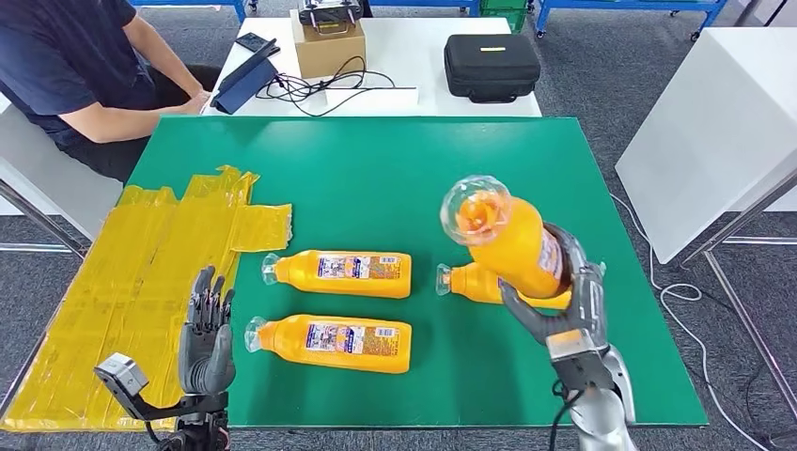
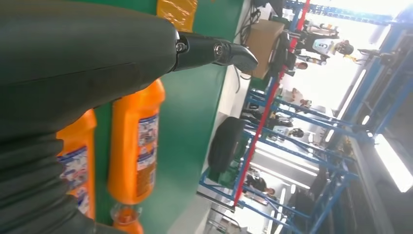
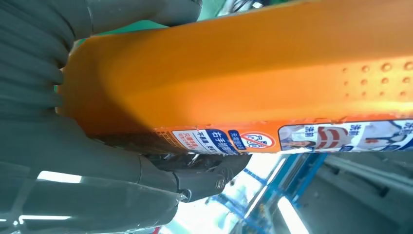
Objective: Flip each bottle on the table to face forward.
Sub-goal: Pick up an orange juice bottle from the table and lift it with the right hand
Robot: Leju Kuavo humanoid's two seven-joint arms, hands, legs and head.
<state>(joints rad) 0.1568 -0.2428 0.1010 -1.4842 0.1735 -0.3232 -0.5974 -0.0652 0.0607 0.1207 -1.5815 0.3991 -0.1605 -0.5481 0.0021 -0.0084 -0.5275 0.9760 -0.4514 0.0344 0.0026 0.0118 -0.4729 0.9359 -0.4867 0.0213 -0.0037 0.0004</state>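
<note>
The right hand's fingers (image 1: 564,246) are wrapped round the lower body of a lifted orange bottle (image 1: 512,246), the thumb pressing from the near side, and the right wrist view shows the label edge sitting just at that grip. The right hand (image 1: 564,301) holds this bottle clear of the green counter (image 1: 395,169), tilted with its clear cap end up and toward the camera. Directly beneath the lifted bottle lies a second bottle (image 1: 462,281), mostly hidden by it, cap pointing left. To the left of the lifted bottle lie two more: a far bottle (image 1: 340,272) and a near bottle (image 1: 331,342), both on their sides with labels showing upward. Farther left still, the left hand (image 1: 208,334) hovers at the counter's near edge beside a patch of yellow tape (image 1: 141,272), its fingers (image 1: 210,291) straight, slightly spread and holding nothing. A seated person (image 1: 85,75) is well behind, at a white table (image 1: 404,66). My worry is the grip: it sits low on a smooth, heavy-looking bottle, so turning it could let it slip. If it comes down where it hangs, it may strike the hidden bottle beneath and roll it off its facing.
</note>
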